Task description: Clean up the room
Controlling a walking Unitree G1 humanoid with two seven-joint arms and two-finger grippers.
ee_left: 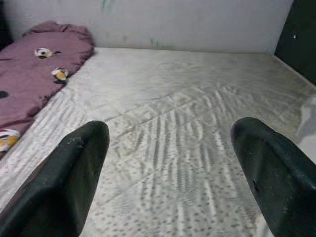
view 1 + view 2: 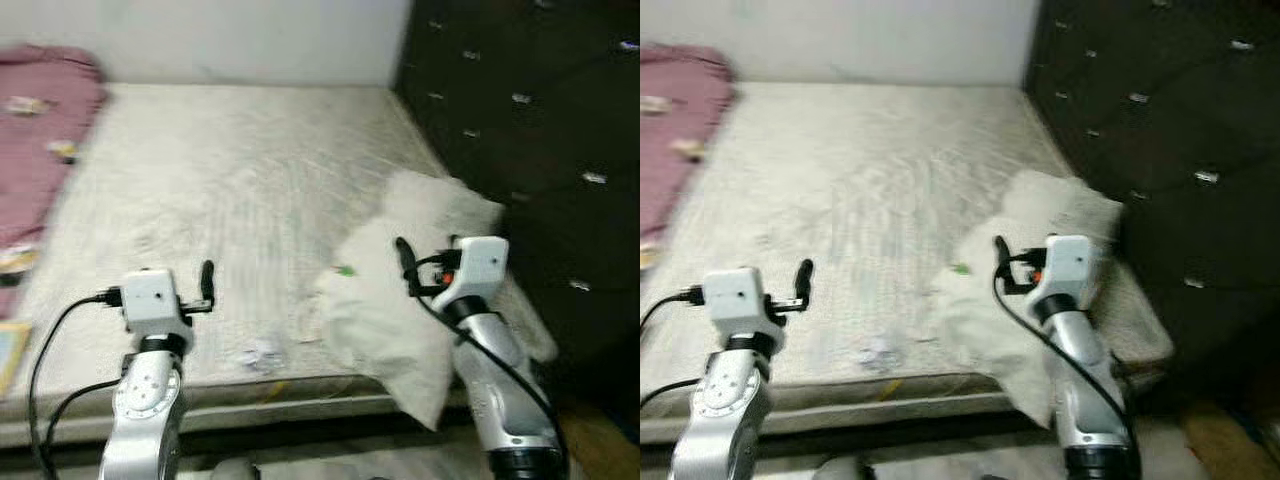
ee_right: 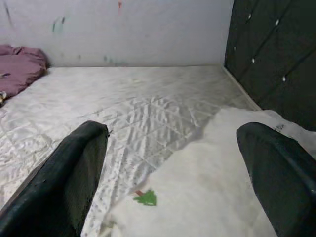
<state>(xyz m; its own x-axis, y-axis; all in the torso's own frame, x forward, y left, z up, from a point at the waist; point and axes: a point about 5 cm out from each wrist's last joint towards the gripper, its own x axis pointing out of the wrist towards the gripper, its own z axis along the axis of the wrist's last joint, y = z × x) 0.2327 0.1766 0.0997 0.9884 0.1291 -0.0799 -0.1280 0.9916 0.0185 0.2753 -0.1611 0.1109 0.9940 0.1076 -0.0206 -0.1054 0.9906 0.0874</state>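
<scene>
A maroon blanket (image 2: 35, 130) lies along the left edge of the bare mattress (image 2: 230, 180). The left gripper (image 1: 168, 163) hovers above the mattress's near part, jaws wide apart, holding nothing. A small crumpled scrap (image 2: 265, 350) sits near the front edge. The right gripper (image 3: 173, 168) hangs over the white pillow (image 2: 400, 310) at the near right corner, jaws apart, beside the dark tufted headboard (image 2: 530, 130).

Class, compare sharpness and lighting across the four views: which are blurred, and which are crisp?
Both eye views are motion-blurred and softly lit; the pillow and headboard lack edges. Both wrist views are crisper: quilting on the mattress reads clearly, though the near fingers look soft.
</scene>
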